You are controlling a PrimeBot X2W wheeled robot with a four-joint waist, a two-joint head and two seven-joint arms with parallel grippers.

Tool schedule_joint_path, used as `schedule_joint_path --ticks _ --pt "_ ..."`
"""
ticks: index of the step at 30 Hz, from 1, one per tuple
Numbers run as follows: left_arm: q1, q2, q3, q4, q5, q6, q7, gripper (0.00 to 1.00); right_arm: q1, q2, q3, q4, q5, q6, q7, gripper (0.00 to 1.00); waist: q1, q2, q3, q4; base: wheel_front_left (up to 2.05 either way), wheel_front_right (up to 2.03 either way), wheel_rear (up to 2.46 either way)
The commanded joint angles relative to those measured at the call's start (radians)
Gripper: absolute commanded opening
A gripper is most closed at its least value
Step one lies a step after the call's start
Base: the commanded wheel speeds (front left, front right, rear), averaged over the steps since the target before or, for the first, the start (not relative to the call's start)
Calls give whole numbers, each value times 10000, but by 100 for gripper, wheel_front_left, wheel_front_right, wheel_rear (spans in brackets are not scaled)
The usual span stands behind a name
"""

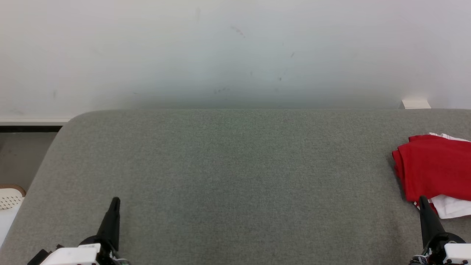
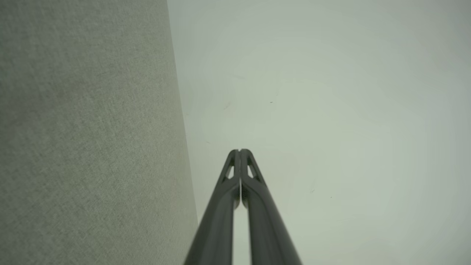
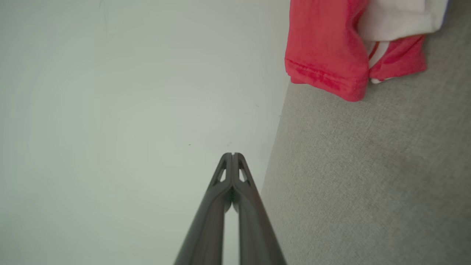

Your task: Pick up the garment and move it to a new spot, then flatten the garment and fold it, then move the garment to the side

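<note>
**dan_k:** ok, how are the arms sitting?

**rolo:** Both are low at the near edge of the bench (image 1: 235, 176), one in each bottom corner of the head view. The left tool (image 1: 115, 201) and right tool (image 1: 423, 199) point straight away from the robot toward the wall (image 1: 235, 48), with the fingers lying almost flat over the grey fabric. The wrist cams are rolled sideways, so the bench runs down one side and the wall down the other.

**dan_k:** open or closed? got hold of anything?

**rolo:** Both are pinched right together, tips meeting, with nothing between them. Empty-handed.

**dan_k:** and the garment?

**rolo:** The red garment (image 1: 432, 167) is folded up at the far right side of the bench, partly cut off by the frame edge. There's white cloth (image 1: 450, 208) poking out from under it at the near and far ends. I can't tell if that's part of the same piece or a separate one. In the head view the right tool's tip lines up just in front of the garment's near corner. The right wrist view puts the garment ahead and off to one side, clear of the fingers, so there's no contact.

**dan_k:** anything else around?

**rolo:** Off the bench on the left, a white perforated thing (image 1: 9, 198) sits down by the floor (image 1: 22, 154). A small white block (image 1: 415, 104) is against the wall behind the far right edge. Neither touches the garment or a tool.
</note>
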Motion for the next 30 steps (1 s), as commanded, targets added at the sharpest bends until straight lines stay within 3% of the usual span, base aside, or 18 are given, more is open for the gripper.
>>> schedule_joint_path --ticks 1,30 --pt "-67 63 19 -28 -132 -68 37 0 -120 -11 -38 -44 19 4 29 0 0 -1 0 0 0 0 0" --pt "-67 63 18 -30 -133 -68 36 0 -120 -11 -37 -43 20 4 27 0 0 -1 0 0 0 0 0"
